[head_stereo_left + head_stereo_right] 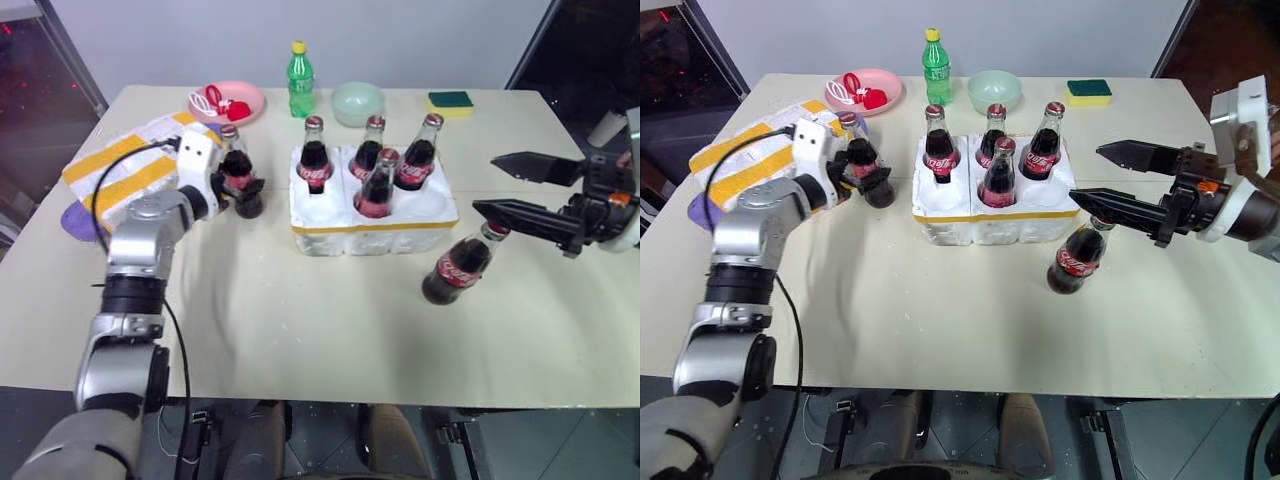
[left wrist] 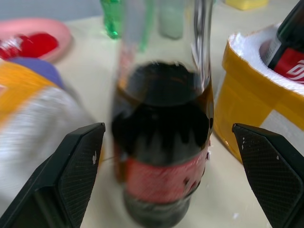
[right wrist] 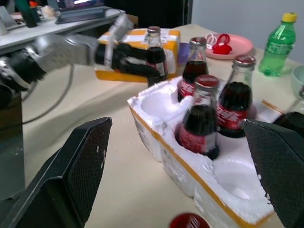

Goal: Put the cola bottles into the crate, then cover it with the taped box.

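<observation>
The small glass bottles of dark cola point(image 1: 461, 268) carry red labels with white script lettering. It reads "Coca-Cola". No other writing can be made out.

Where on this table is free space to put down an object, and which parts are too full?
The widest bare stretch of table lies along the near edge, in front of the crate. Another free patch is at the far right, beside the sponge. It is crowded behind the crate, around the green bottle, bowl and pink plate, and at the left by the taped box.
</observation>
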Robot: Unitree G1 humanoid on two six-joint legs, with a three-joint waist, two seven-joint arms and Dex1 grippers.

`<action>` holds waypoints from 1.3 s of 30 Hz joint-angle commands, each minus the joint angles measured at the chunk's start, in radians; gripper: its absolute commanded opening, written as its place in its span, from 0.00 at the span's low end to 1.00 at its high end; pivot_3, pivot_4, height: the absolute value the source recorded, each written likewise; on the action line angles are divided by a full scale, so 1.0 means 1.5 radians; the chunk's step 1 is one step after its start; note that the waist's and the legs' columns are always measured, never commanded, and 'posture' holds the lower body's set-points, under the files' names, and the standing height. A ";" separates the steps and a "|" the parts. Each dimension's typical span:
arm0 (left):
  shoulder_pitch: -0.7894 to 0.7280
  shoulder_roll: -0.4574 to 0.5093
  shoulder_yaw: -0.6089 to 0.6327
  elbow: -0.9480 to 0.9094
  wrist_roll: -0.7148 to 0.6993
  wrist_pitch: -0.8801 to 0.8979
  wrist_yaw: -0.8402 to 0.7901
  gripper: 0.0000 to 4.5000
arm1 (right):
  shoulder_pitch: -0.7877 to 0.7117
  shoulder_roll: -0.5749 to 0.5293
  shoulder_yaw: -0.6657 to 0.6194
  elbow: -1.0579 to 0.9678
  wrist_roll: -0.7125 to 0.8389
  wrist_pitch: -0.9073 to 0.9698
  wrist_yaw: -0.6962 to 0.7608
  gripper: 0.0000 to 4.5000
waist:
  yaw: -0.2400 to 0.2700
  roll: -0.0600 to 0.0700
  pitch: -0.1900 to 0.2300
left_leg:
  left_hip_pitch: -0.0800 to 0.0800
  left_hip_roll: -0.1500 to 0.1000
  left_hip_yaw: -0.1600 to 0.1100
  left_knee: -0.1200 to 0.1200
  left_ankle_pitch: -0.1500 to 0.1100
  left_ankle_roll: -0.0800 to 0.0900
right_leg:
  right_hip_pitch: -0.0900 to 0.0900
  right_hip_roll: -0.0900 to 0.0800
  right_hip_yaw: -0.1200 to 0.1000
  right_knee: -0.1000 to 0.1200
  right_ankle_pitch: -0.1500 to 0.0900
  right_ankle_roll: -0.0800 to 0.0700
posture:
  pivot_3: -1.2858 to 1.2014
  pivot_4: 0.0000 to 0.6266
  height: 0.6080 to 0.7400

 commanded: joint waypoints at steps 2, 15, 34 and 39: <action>-0.044 0.002 0.000 0.073 0.021 -0.067 -0.014 0.81 | -0.024 -0.001 -0.013 -0.011 0.019 -0.002 -0.013 1.00 | 0.000 0.000 0.000 | 0.000 0.000 0.000 0.000 0.000 0.000 | 0.000 0.000 0.000 0.000 0.000 0.000 | 0.52 0.24 0.99; -0.191 0.102 0.083 -0.061 -0.207 0.269 -0.204 0.61 | 0.017 -0.004 -0.043 -0.020 0.024 0.015 -0.039 1.00 | -0.005 -0.001 0.001 | -0.007 0.000 -0.001 0.000 0.000 0.000 | -0.006 0.000 -0.001 0.001 0.000 0.000 | 0.52 0.24 0.99; -0.201 0.041 -0.086 -0.081 -0.103 0.140 -0.318 0.61 | 0.094 0.013 -0.113 -0.036 0.025 0.013 -0.079 1.00 | -0.018 0.000 0.000 | -0.005 0.000 -0.001 0.000 0.000 0.000 | -0.006 0.000 0.000 0.001 0.000 0.000 | 0.52 0.24 0.99; -0.191 0.068 -0.080 -0.127 -0.118 0.166 -0.338 0.61 | 0.104 0.020 -0.112 -0.038 0.023 0.004 -0.085 1.00 | -0.015 0.000 0.001 | -0.005 0.000 -0.001 0.000 0.000 0.000 | -0.005 0.000 0.000 0.001 0.000 0.000 | 0.52 0.24 0.99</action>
